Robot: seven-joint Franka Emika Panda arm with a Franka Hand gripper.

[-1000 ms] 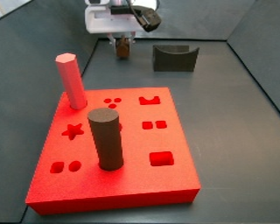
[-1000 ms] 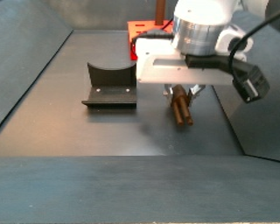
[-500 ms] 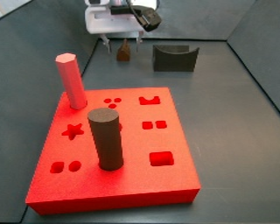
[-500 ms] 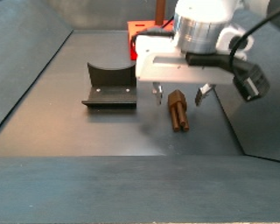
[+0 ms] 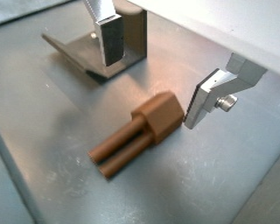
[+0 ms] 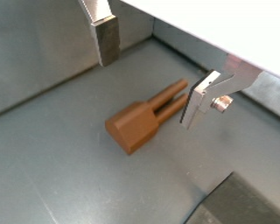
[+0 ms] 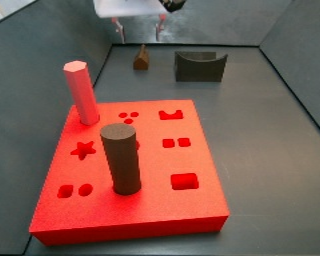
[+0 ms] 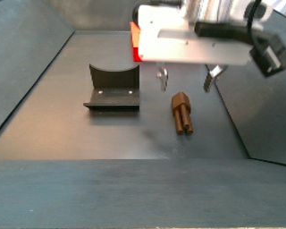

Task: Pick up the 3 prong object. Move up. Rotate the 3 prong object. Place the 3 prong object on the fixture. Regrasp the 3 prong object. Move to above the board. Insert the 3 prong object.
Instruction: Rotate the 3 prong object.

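While the gripper (image 8: 185,79) hangs above the grey floor with its jaws spread apart and nothing between them, the 3 prong object (image 8: 181,114) lies flat on the floor directly below it, untouched. In both wrist views the two silver fingers (image 5: 209,94) stand to either side of the brown piece (image 6: 147,117), which rests on its side with its blocky end and its prongs in line along the floor; a clear gap shows between the left plate and the piece. The arm points straight down, its white wrist housing level over the piece, fingertips raised clear of it in a side view.

In that side view the fixture (image 8: 112,89) sits on the floor at about 9 o'clock from the piece, near but apart, its curved notch facing up. The board (image 8: 136,40) shows only as a red edge behind the wrist housing, at about 12 o'clock.

In a side view looking from the board's end, the board (image 7: 129,170) fills the near ground, its star, square and round cut-outs on top. A pink hexagonal peg (image 7: 80,93) stands upright at its far left corner, and a tall dark cylinder (image 7: 120,159) stands upright nearer the middle. Beyond the board, the small brown piece (image 7: 143,61) lies on the floor at about 12 o'clock, with the fixture (image 7: 199,66) just to its right, apart from it, and the gripper (image 7: 140,36) above the piece at the top edge.
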